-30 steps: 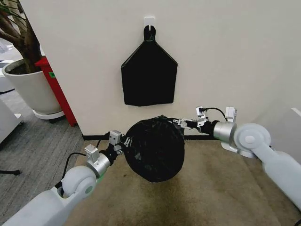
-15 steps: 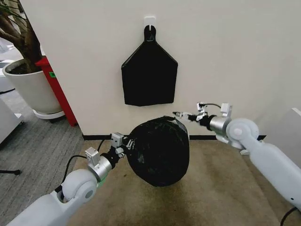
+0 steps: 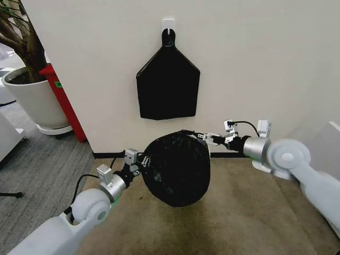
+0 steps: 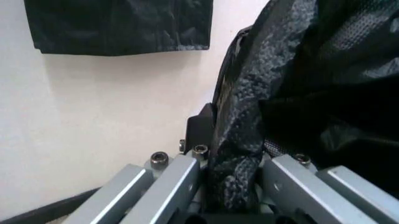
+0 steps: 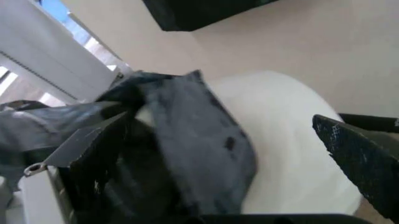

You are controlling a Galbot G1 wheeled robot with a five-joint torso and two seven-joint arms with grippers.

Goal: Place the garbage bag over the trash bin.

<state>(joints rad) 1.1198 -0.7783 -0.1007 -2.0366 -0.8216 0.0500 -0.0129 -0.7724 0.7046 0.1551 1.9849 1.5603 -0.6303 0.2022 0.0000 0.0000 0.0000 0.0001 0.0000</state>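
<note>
The black garbage bag [image 3: 176, 171] hangs as a rounded bulge low in front of the wall, between my two arms. My left gripper [image 3: 139, 161] is shut on the bag's left edge; the left wrist view shows the crinkled garbage bag [image 4: 240, 154] bunched between the fingers of that gripper [image 4: 234, 158]. My right gripper [image 3: 205, 138] sits at the bag's upper right edge. In the right wrist view, this gripper [image 5: 221, 119] is open, its fingers wide apart around a fold of the garbage bag [image 5: 199, 140]. Behind that fold is the cream-white trash bin [image 5: 287, 140].
A flat black house-shaped bundle [image 3: 168, 87] hangs from a hook on the wall above the bag. At the far left stand a large white plant pot [image 3: 32, 101] and a red panel [image 3: 65, 103]. Beige carpet [image 3: 244, 212] lies below the arms.
The right gripper rose clear of the bag's upper right edge half a second ago, and is now back down near where it began. The left gripper has barely moved.
</note>
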